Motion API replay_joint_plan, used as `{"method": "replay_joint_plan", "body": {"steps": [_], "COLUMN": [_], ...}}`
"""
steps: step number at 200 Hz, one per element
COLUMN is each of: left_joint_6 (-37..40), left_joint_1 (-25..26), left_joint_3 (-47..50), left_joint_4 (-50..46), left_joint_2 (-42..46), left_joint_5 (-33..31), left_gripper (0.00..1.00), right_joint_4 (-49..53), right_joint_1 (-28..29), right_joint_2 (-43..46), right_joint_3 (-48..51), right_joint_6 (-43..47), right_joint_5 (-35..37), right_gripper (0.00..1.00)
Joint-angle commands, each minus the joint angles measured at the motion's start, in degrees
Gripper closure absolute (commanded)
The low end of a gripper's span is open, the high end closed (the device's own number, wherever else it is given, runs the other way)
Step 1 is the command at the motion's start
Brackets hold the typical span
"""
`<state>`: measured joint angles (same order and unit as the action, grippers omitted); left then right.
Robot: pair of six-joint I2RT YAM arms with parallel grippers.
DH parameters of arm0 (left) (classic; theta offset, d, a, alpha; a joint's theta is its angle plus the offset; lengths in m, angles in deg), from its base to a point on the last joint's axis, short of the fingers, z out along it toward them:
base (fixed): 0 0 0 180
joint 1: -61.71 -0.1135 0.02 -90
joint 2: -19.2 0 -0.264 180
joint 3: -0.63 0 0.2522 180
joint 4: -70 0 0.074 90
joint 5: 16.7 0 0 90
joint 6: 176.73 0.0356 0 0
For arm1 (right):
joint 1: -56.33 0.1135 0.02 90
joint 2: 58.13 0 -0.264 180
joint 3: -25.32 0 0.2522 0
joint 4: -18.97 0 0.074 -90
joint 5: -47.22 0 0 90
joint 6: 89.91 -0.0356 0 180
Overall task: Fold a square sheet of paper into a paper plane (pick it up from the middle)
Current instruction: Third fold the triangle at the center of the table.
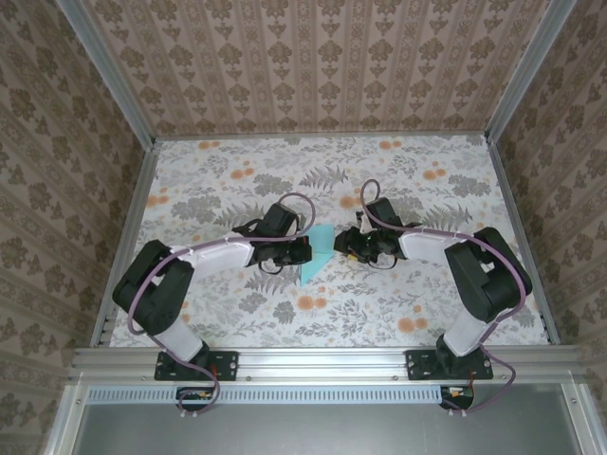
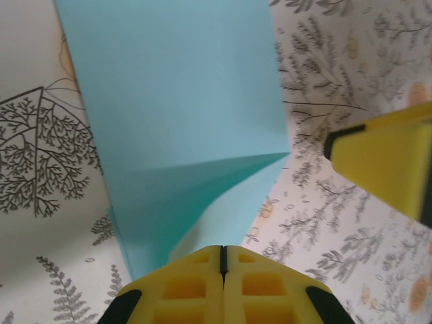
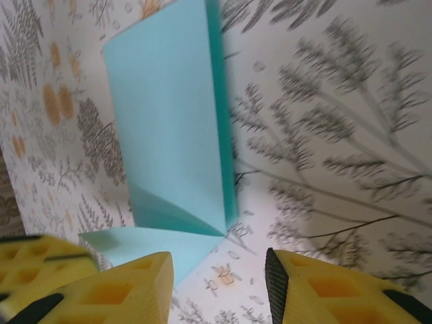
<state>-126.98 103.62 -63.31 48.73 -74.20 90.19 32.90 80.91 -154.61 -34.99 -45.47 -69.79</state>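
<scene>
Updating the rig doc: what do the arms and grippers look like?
Both arms, left arm and right arm, have black joint housings and white links, with a mauve cable looping along each. The left gripper and right gripper have yellow fingers with square recessed pockets and black edging.

**Matt paper, matt plastic, dull metal**

The square sheet of paper (image 2: 175,101) is thin, smooth, matt turquoise apart from several sharp creases. The fingers (image 2: 256,283) of the left gripper (image 2: 223,251) and those (image 3: 128,290) of the right gripper (image 3: 217,262) are matt yellow moulded plastic with black edges. The table (image 1: 237,175) cover is a flat, matt floral print. At 6 o'clock in the top view runs a dull silvery metal rail (image 1: 322,360).
</scene>
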Motion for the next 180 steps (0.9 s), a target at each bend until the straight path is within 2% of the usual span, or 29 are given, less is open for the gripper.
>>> {"method": "replay_joint_plan", "body": {"steps": [1,46,127,180], "left_joint_6": [0.0,-0.8,-1.1,-1.0], "left_joint_1": [-0.5,-1.3,-1.7,-2.0], "left_joint_3": [-1.4,-1.0,-0.5,-0.5], "left_joint_4": [-1.3,-2.8,-2.6,-2.9], "left_joint_2": [-2.3,-3.8,-4.0,-3.7], "left_joint_5": [-2.8,-5.4,-4.3,-4.2], "left_gripper": [1.0,1.0,1.0,1.0], "right_joint_4": [-0.5,-2.0,-6.6,-13.3], "right_joint_1": [1.1,2.5,2.7,2.8], "right_joint_2": [-1.4,-4.9,-6.2,-8.3], "right_joint_3": [-0.4,-1.9,-2.2,-1.9], "right_joint_6": [-1.7,-2.1,-3.8,-6.1], "right_joint_5": [-2.1,-4.3,-7.6,-11.7], "right_gripper": [0.57,0.61,0.67,0.7]}}
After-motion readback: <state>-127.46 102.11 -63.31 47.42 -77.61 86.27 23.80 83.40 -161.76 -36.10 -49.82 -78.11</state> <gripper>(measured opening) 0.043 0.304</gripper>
